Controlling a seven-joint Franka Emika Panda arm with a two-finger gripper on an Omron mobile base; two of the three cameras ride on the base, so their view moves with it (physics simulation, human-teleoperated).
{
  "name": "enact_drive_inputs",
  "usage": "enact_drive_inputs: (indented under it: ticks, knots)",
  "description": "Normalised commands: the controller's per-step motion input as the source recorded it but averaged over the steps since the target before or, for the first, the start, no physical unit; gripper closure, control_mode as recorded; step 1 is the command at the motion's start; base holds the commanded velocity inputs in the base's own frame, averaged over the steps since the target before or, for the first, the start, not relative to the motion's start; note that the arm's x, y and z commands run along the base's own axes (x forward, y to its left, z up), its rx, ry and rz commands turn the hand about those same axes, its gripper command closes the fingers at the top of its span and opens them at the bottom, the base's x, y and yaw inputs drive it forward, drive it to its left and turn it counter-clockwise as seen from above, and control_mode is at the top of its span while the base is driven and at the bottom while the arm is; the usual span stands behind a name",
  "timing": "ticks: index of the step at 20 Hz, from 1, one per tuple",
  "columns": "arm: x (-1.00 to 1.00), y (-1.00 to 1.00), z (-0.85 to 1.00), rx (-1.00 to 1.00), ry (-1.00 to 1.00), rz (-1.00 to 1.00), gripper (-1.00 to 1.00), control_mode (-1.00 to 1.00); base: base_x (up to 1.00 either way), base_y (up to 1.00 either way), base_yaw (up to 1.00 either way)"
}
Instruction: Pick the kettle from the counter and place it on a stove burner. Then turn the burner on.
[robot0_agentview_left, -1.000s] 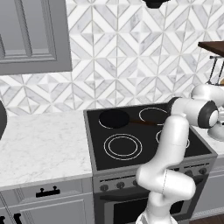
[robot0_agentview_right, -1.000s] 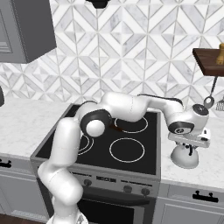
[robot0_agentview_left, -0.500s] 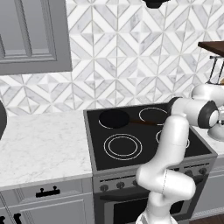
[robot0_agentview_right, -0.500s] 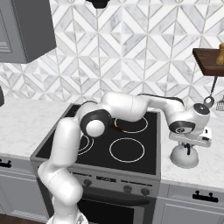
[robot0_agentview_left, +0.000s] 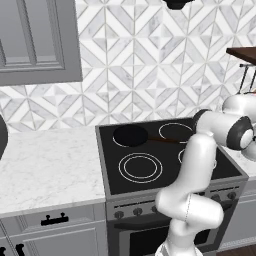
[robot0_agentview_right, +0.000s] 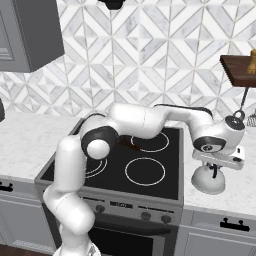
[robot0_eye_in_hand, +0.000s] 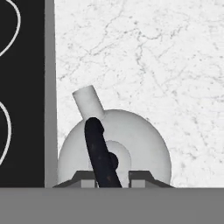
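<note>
The kettle (robot0_agentview_right: 207, 181) stands on the counter (robot0_agentview_right: 237, 197) just right of the stove. Seen from the hand, its silvery dome (robot0_eye_in_hand: 140, 144) lies below me with the spout (robot0_eye_in_hand: 87, 101) pointing up and a black handle (robot0_eye_in_hand: 97, 146) arching over the top. My gripper (robot0_agentview_right: 215, 167) sits on top of the kettle. Its two tips flank that handle, and the gripper (robot0_eye_in_hand: 112, 176) is shut on it. A stove burner (robot0_agentview_left: 140, 166) with two concentric white rings lies at the front left of the black glass.
A flat black pan (robot0_agentview_left: 130, 135) covers the back left of the stove. A wooden shelf (robot0_agentview_right: 240, 67) with hanging utensils (robot0_agentview_right: 242, 107) is above the kettle's spot. Knobs (robot0_agentview_right: 145, 216) line the stove front. More marble counter (robot0_agentview_left: 45, 170) stretches left.
The jaws have closed from wide open onto the kettle's handle. The kettle has shifted a little towards the front of the counter, and the arm has moved with it.
</note>
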Motion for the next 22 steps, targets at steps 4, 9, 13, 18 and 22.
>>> enact_drive_inputs:
  ticks: [4,9,13,18,22]
  knots:
    - [-0.43,0.47,0.60,0.00,-0.05,-0.02,1.00,-1.00,0.00,0.00,0.00]
    - [-0.31,0.78,0.55,0.00,-0.01,0.00,1.00,-1.00,0.00,0.00,0.00]
    - [-0.14,1.00,0.25,-0.02,0.00,0.00,1.00,-1.00,0.00,0.00,0.00]
    - [-0.01,1.00,0.44,-0.01,0.04,0.07,1.00,-1.00,0.00,0.00,0.00]
    - [-0.09,0.99,0.74,-0.02,0.05,0.16,1.00,-1.00,0.00,0.00,0.00]
